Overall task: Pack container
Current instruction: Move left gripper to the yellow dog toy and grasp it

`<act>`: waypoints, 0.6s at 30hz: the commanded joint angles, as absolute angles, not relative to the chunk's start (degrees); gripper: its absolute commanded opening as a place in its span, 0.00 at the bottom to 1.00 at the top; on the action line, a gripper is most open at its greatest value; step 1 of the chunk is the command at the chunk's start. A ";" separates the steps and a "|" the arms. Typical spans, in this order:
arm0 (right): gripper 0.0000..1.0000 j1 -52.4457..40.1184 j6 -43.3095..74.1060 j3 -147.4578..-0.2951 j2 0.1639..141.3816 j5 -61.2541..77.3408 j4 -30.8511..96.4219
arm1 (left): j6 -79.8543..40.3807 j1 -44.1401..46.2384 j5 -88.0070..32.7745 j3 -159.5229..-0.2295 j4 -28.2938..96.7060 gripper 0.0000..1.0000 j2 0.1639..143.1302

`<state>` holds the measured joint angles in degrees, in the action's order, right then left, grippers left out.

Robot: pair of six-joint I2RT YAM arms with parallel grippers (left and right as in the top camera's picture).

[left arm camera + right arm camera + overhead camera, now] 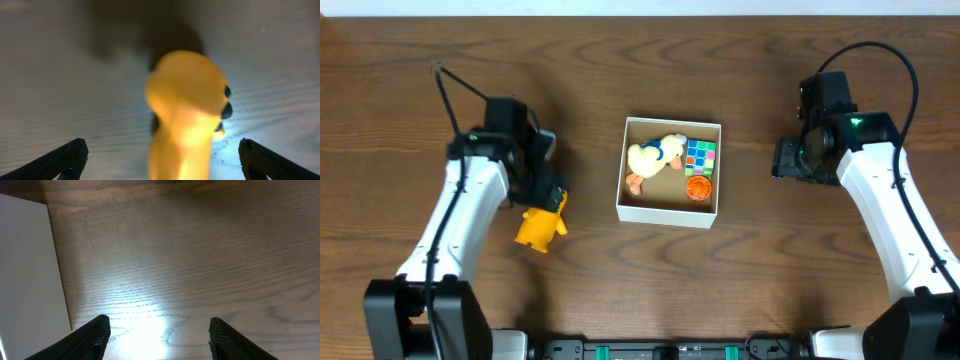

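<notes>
The wooden surface (pixel 620 70) carries the container (pixel 665 212) at its middle, open side up. A plush duck (pixel 655 158), a colourful cube (pixel 701 155) and an orange disc (pixel 697 187) already lie inside. The right jaws hang parted over bare wood beside its white wall, grasping nothing, out of the way I'd guess. The left jaws stand spread wide either side of the yellow toy (pixel 541 226), released and not touching it, poised, it seems, to take it.
</notes>
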<state>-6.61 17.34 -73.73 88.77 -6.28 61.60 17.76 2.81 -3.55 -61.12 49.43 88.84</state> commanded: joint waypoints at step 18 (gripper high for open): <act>0.67 -6.70 17.06 -74.24 88.62 -7.11 61.52 | 10.20 5.21 -6.22 -50.22 42.44 0.98 90.83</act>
